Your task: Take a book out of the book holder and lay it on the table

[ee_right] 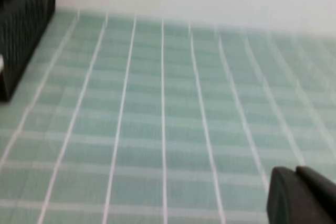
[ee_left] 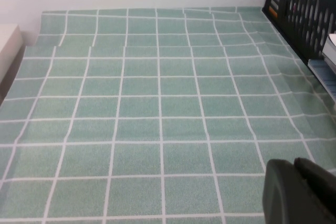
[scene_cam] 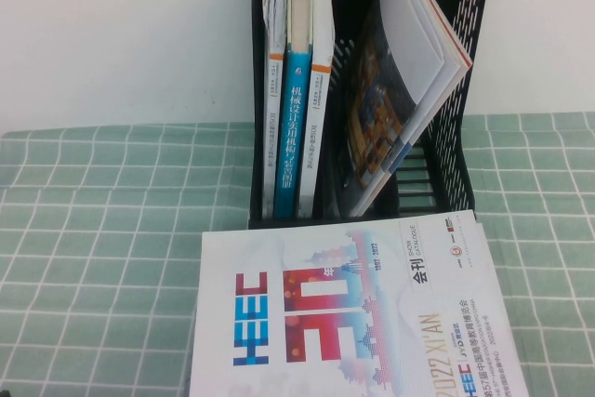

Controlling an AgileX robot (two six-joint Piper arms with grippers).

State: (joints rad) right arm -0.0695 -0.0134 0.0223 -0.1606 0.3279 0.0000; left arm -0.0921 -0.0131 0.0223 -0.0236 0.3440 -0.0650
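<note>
In the book holder [scene_cam: 456, 174] stand upright books [scene_cam: 296, 118]; right hand [ee_right: 302, 195] closed, empty; left hand's [ee_left: 299, 192] opening unclear

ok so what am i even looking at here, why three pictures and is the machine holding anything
It is a two-armed robot at a table covered in pale green checked cloth. One picture comes from a raised camera looking down at the table; the other two come from cameras on the arms' wrists.

In the high view a tall black book holder stands at the back. It holds upright books, one with a teal spine, and a magazine leaning at a slant. In front of it the book, a white catalogue printed "HEEC 30", lies flat on the cloth.

Each wrist view shows bare cloth and a dark bit of that arm's own gripper: the left gripper and the right gripper. The right gripper is shut. Neither holds anything that can be seen.
</note>
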